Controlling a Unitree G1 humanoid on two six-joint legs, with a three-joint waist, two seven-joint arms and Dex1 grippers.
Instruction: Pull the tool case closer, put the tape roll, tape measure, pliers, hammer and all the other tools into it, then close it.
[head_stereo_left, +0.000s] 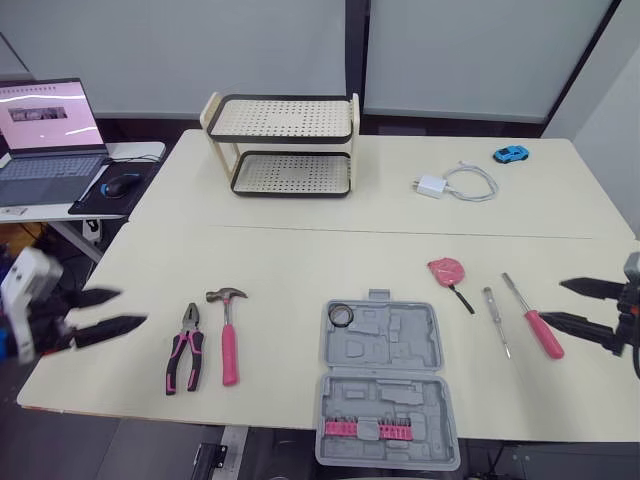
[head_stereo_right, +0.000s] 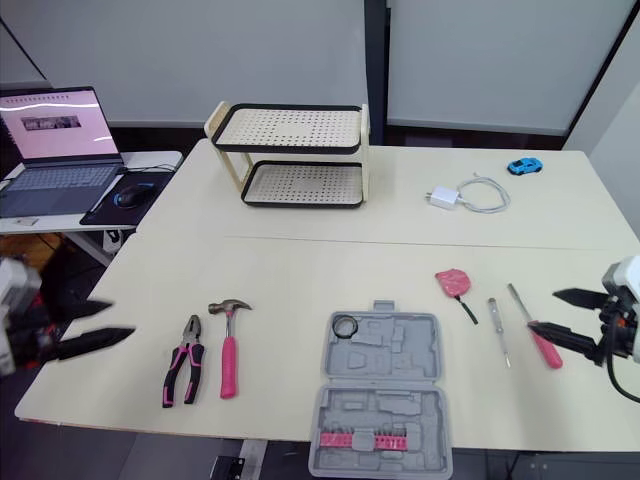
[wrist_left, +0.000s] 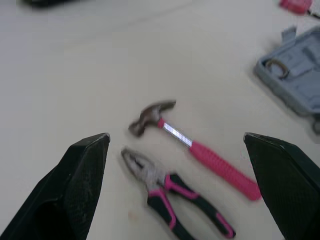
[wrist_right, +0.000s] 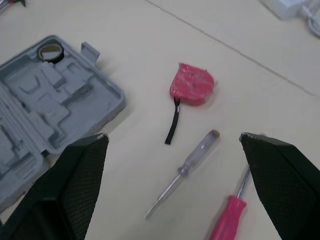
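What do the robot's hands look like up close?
Each is a two-fingered claw, not a hand. The left gripper has two black fingers tapering to points, with a finely grained surface, fixed to a white boxy wrist block. The right gripper matches, with a pale block and a thin black cable hanging beside it.

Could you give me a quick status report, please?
Left tool open, right tool open, both empty. Case open, tape roll inside. Hammer, pliers, tape measure, screwdrivers on table.
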